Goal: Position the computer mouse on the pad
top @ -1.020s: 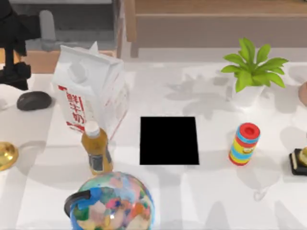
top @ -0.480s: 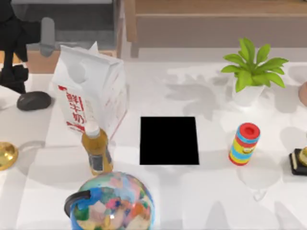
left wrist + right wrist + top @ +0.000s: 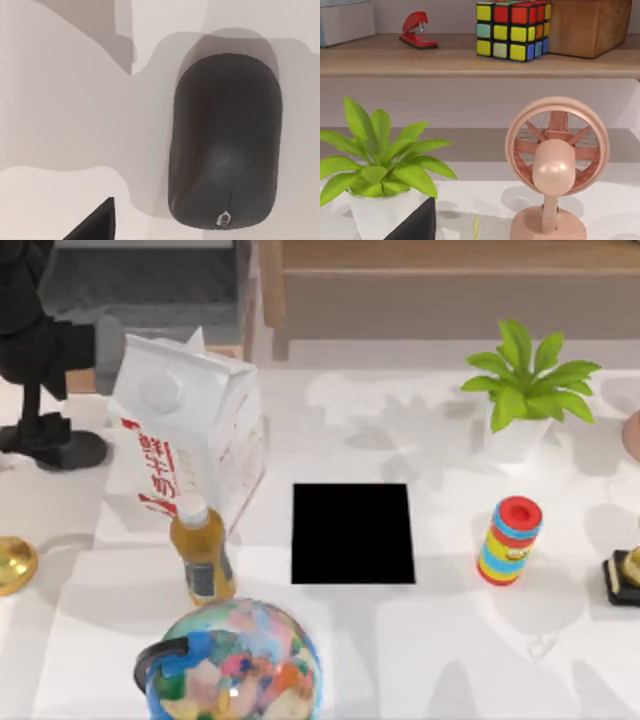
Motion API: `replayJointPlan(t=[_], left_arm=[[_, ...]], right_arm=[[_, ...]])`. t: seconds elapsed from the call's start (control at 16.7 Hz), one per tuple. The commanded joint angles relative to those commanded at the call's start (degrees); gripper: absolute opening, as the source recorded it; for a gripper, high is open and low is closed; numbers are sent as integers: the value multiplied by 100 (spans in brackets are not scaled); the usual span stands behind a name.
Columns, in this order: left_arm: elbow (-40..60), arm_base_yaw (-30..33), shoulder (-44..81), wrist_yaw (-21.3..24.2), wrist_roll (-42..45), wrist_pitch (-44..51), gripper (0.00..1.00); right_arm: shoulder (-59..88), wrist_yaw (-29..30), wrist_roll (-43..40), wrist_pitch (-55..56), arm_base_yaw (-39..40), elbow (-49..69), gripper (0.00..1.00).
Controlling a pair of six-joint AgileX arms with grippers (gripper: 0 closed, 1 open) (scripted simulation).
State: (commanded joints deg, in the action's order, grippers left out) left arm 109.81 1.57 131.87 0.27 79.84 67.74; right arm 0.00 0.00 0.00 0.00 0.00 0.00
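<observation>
The left gripper [image 3: 45, 435] sits directly over the computer mouse [image 3: 80, 450] at the table's left; its grip, apparently, can't be told. The pad [image 3: 353, 533] lies centre.

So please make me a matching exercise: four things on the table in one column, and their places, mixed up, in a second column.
Things:
1. computer mouse
2. pad
3. striped can
4. globe

Places:
A. near the table's front edge, before the juice bottle
B. middle of the table, bare
C. far left, under the left hand, beside the milk carton
D. right of the pad, in front of the potted plant

Pairs: 1-C, 2-B, 3-D, 4-A
</observation>
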Motion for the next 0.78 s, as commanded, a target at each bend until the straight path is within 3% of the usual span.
replayJointPlan(t=[0.36, 0.66, 0.78], left_arm=[[-501, -28, 468, 6, 34, -943, 100], [-478, -30, 525, 6, 37, -998, 100], [-478, -30, 525, 6, 37, -998, 85]], right_arm=[[0, 0, 0, 0, 0, 0, 100], [0, 0, 0, 0, 0, 0, 100], [0, 0, 0, 0, 0, 0, 100]])
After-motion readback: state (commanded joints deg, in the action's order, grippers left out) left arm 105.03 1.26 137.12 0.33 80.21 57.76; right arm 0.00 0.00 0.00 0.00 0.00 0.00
